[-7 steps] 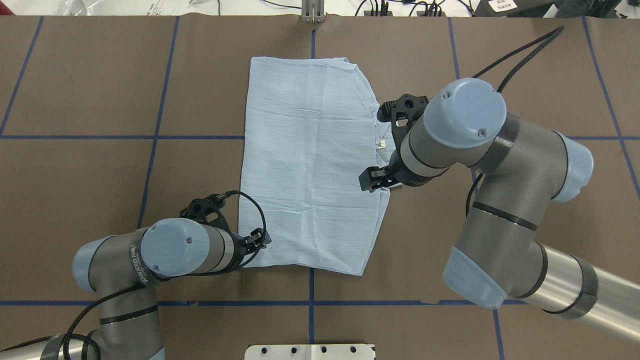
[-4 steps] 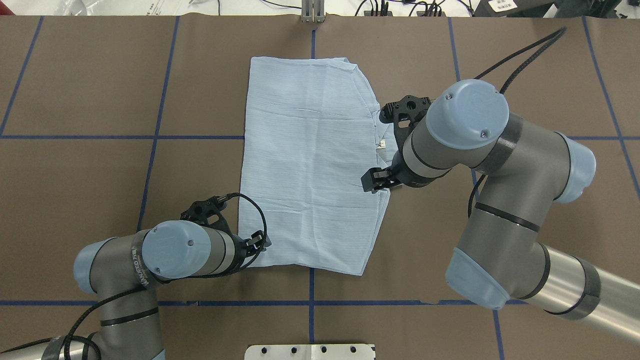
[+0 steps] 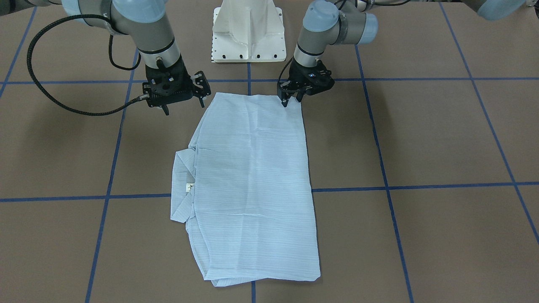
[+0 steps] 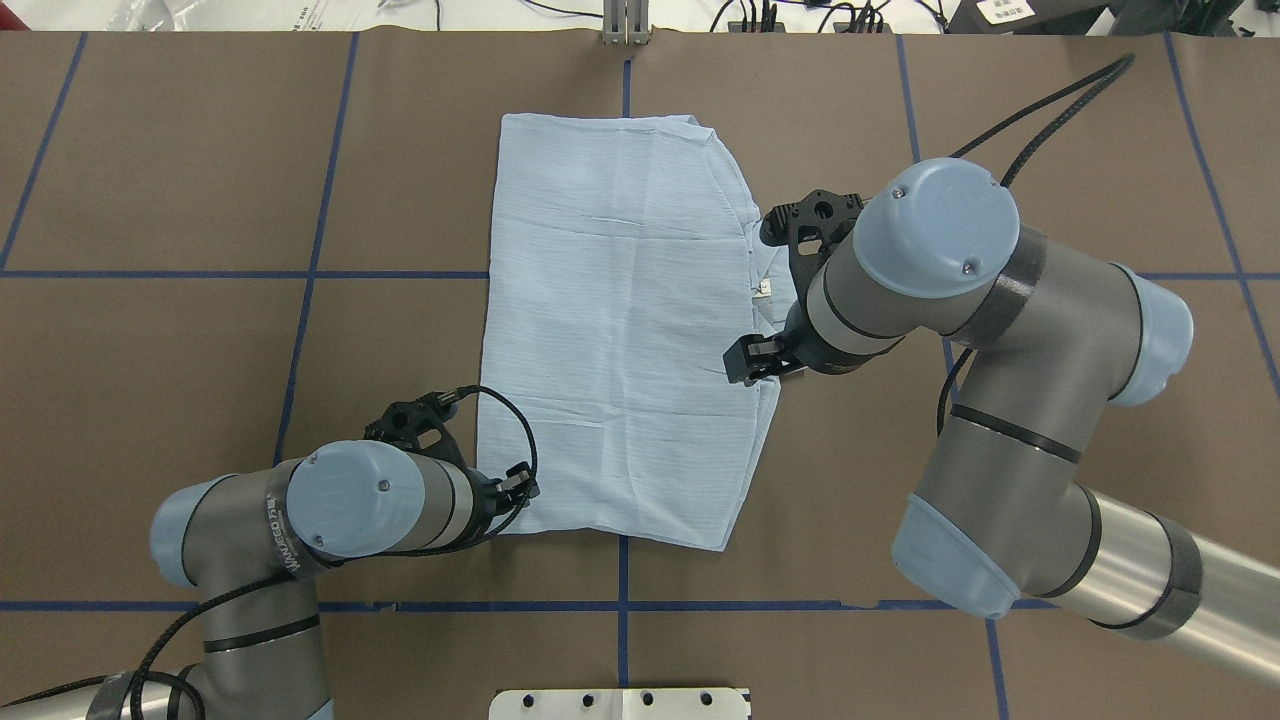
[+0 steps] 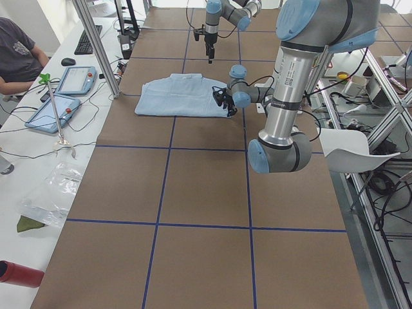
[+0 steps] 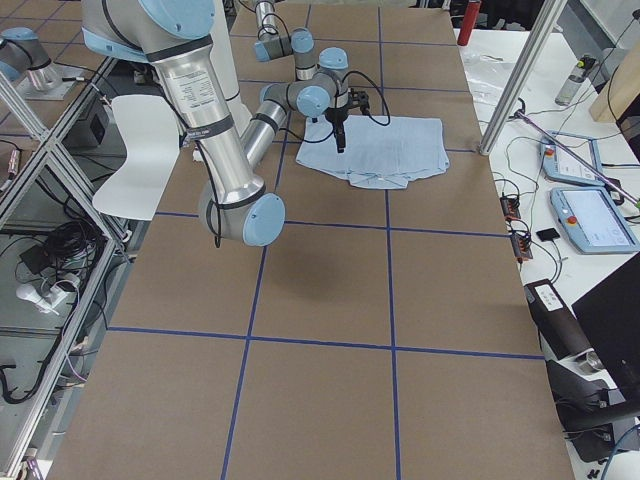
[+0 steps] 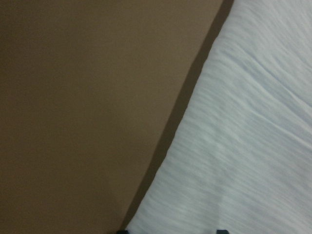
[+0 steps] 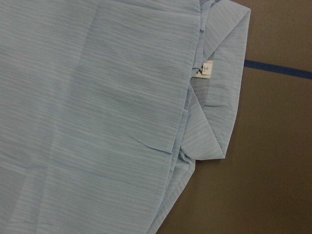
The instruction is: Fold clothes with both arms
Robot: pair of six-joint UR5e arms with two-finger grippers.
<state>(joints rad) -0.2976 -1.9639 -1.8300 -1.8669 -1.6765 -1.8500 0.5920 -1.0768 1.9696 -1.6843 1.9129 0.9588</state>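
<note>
The clothes are one light-blue shirt (image 3: 252,181) (image 4: 620,340), folded into a flat rectangle in the middle of the table. Its collar (image 3: 183,189) and small neck label (image 8: 207,69) stick out on the robot's right side. My left gripper (image 3: 293,100) (image 4: 517,490) points down at the shirt's near left corner, low over it. Its fingers stand apart, and the left wrist view shows the shirt's edge (image 7: 195,146) very close. My right gripper (image 3: 184,107) hangs open above the table beside the shirt's near right edge, holding nothing.
The white pedestal base (image 3: 247,33) stands at the table's near edge behind the shirt. Blue tape lines (image 3: 421,185) cross the brown table top. A side table with tablets (image 5: 64,96), cables and a seated person (image 5: 16,58) runs along the far edge.
My left arm has barely moved at the shirt's corner. The right arm has drifted a little to the right. The shirt lies as before.
</note>
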